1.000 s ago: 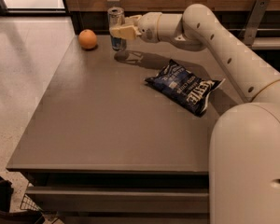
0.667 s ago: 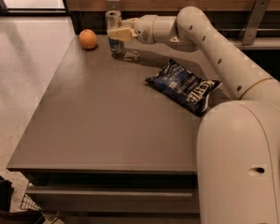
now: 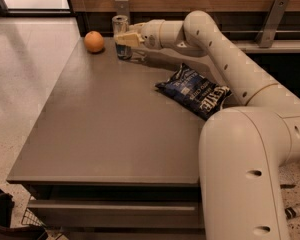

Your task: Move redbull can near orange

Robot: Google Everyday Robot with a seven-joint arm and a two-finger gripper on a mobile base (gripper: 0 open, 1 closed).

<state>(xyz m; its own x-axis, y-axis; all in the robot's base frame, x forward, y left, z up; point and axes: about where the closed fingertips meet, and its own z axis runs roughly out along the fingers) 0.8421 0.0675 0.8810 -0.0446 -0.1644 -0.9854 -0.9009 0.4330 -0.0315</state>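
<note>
Reaching outstretched, claw (image 3: 123, 38) grips upright redbull can (image 3: 120, 23) (near orange (image 3: 94, 41))

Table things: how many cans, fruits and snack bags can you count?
Cans: 1, the redbull can, held in the gripper at the far edge of the table.
Fruits: 1, the orange.
Bags: 1, the chip bag.
Total: 3.
</note>
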